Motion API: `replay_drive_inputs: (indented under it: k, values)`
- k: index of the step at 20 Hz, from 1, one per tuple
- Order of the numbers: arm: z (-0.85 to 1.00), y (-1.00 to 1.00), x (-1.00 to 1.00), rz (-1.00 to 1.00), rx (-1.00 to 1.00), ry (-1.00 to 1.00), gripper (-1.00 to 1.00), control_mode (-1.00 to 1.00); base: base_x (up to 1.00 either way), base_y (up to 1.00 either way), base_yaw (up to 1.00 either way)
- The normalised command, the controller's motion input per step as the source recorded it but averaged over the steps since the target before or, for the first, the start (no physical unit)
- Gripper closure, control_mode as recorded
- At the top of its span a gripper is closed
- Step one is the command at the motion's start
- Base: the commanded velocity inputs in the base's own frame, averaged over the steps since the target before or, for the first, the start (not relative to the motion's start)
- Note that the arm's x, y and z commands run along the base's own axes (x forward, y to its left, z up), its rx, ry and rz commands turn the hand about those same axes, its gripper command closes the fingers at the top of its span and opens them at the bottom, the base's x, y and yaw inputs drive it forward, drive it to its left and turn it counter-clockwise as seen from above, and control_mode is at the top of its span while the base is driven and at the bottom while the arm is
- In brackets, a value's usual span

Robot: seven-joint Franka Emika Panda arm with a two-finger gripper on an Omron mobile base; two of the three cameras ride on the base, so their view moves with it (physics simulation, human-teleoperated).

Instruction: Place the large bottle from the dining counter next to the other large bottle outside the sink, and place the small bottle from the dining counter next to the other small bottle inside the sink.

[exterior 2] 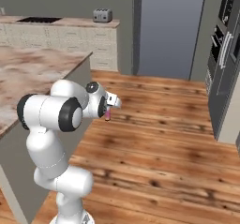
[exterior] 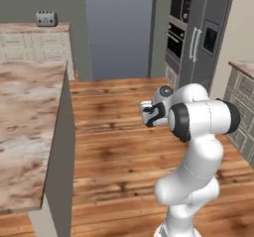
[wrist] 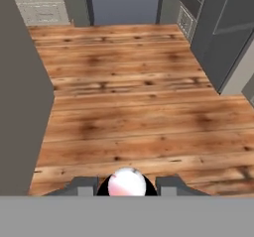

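Note:
My gripper [wrist: 126, 184] is shut on a pinkish-white bottle [wrist: 127, 183], whose rounded end shows between the two fingertips in the hand view. From the right base view the bottle [exterior 2: 108, 114] is a small pink piece hanging under the gripper [exterior 2: 108, 110]. The gripper [exterior: 150, 114] is held out in front of the arm, above the wooden floor. The dining counter [exterior: 25, 132] of pinkish marbled stone lies to the left, and its end [exterior 2: 33, 70] is beside the arm. The sink and the other bottles are out of view.
A toaster [exterior: 46, 18] stands on the pale back counter, with a dark cooktop [exterior 2: 40, 19] further along it. A tall dark fridge and oven wall [exterior: 198, 37] closes the right side. A grey cabinet [exterior: 243, 107] stands at the right. Open wooden floor [wrist: 134, 82] lies ahead.

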Motion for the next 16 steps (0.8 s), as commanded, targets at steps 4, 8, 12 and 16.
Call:
replay_drive_inputs:
  k: [4, 8, 12, 16]
  values:
    - [0.0, 0.0, 0.0, 0.0, 0.0, 0.0, 1.0, 1.0, 0.76, -0.31, -0.01]
    - [0.0, 0.0, 0.0, 0.0, 0.0, 0.0, 1.0, 1.0, 0.81, -0.29, 0.0]
    - [0.0, 0.0, 0.0, 0.0, 0.0, 0.0, 1.0, 1.0, 0.85, -0.24, 0.0]
    - [0.0, 0.0, 0.0, 0.0, 0.0, 0.0, 1.0, 1.0, 0.91, -0.2, 0.0]
